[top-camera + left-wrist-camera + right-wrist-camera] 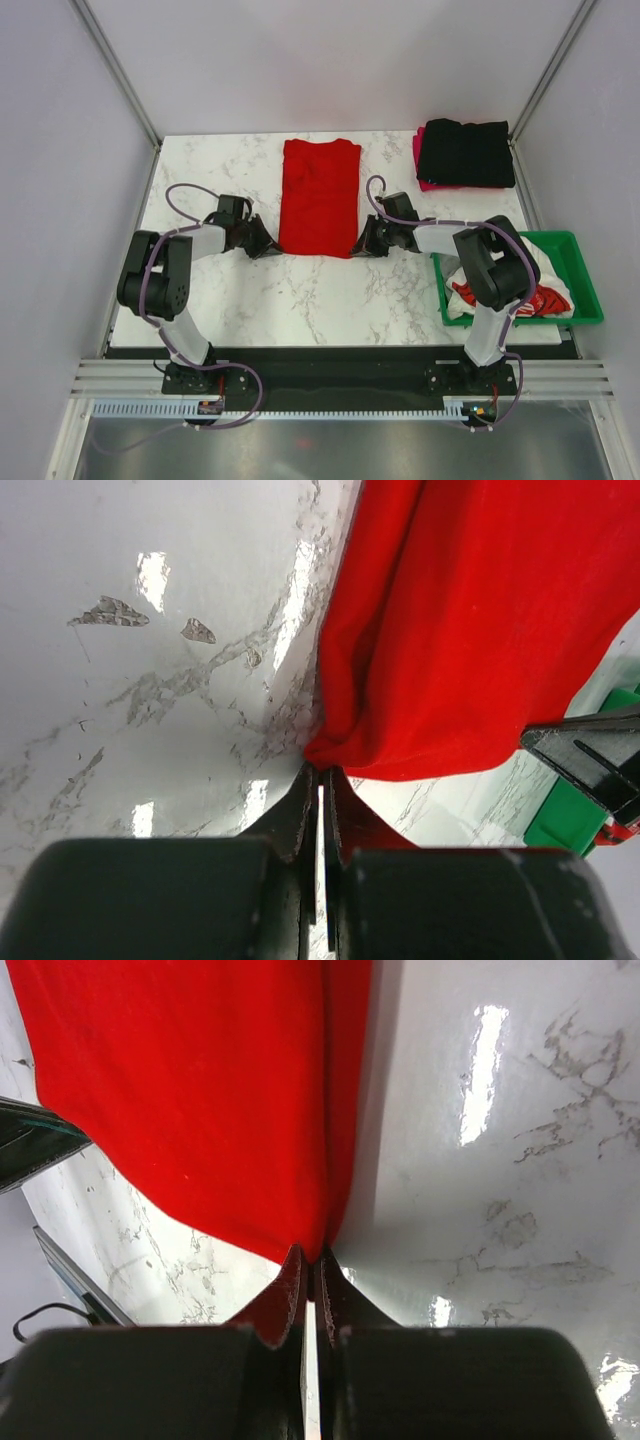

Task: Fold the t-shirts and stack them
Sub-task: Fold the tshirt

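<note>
A: Step in hand?
B: Cross-fold, judging by the grip. The left gripper (268, 246) is clamped on the near-left corner of the red t-shirt (320, 195), which lies centre-table toward the far edge. The right gripper (362, 243) is clamped on the near-right corner.
A: Next move?
B: Probably lift both corners evenly toward the far edge.

Black tee (465, 152) hides most of pink tee (417, 160).

Plain pale walls (330, 60) enclose a glossy white marble-patterned table (300, 295) streaked with bright glare.
</note>
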